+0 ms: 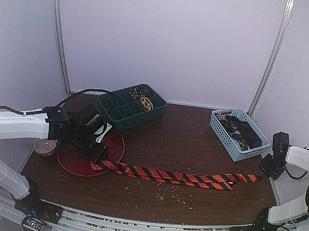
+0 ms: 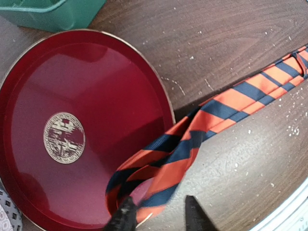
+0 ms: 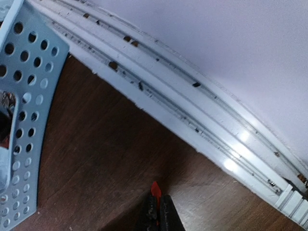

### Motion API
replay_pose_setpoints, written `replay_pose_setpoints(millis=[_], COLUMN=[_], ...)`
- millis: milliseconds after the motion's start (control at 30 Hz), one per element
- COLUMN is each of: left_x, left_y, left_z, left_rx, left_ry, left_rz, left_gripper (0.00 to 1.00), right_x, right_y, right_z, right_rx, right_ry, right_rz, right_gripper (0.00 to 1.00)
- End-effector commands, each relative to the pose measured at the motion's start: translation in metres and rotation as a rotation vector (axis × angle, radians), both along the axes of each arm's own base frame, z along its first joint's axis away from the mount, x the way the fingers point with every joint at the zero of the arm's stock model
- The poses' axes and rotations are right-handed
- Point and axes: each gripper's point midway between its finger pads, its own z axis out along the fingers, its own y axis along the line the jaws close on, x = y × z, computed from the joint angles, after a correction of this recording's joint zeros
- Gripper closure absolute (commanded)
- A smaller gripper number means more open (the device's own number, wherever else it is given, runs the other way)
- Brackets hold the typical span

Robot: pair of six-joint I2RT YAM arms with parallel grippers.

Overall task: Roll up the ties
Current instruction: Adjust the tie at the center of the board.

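Note:
An orange-red and black striped tie [image 1: 175,176] lies stretched across the brown table from left to right. Its left end is folded into a loose loop [image 2: 159,168] over the rim of a dark red round plate [image 2: 72,86]. My left gripper [image 2: 159,204] is open at that loop, one finger touching the fabric and the other standing apart on the table side. At the right, my right gripper [image 3: 158,202] is shut on the tie's red tip [image 3: 154,188], close to the table top. In the top view the right gripper [image 1: 261,172] sits at the tie's right end.
A green divided bin [image 1: 129,112] with rolled ties [image 1: 143,98] stands behind the plate [image 1: 75,165]. A blue perforated basket [image 1: 222,136] with dark ties is at the back right. A speckled pinkish ball [image 1: 44,147] lies left of the plate. Crumbs dot the table front.

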Motion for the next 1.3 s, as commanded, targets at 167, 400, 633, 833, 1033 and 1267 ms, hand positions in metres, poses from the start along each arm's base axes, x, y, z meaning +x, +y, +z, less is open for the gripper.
replay_pose_setpoints(millis=[167,400,633,833,1033,1267], left_x=[0.030,0.022,0.020,0.018,0.022,0.030], left_y=[-0.029,-0.045,-0.031,-0.023,-0.031,-0.027], left_z=[0.065,0.015,-0.026,-0.059,-0.081,-0.083], left_rx=[-0.158,0.005,0.181,0.281,0.285,0.319], left_ry=[-0.210,-0.103,-0.037,0.010,0.058,0.064], left_rz=[-0.047,-0.281,-0.380,-0.444,-0.469,-0.421], left_gripper=[0.50,0.49,0.50,0.50,0.48,1.00], right_x=[0.007,0.010,0.014,0.024,0.020,0.018], right_y=[0.051,0.072,0.148,0.166,0.192,0.191], right_z=[0.026,0.039,0.053,0.074,0.064,0.069], right_rx=[0.177,0.256,0.346,0.364,0.427,0.376], right_ry=[-0.111,-0.176,-0.196,-0.264,-0.248,-0.243], right_rz=[0.137,0.180,0.394,0.440,0.488,0.512], right_gripper=[1.00,1.00,1.00,1.00,1.00,1.00])
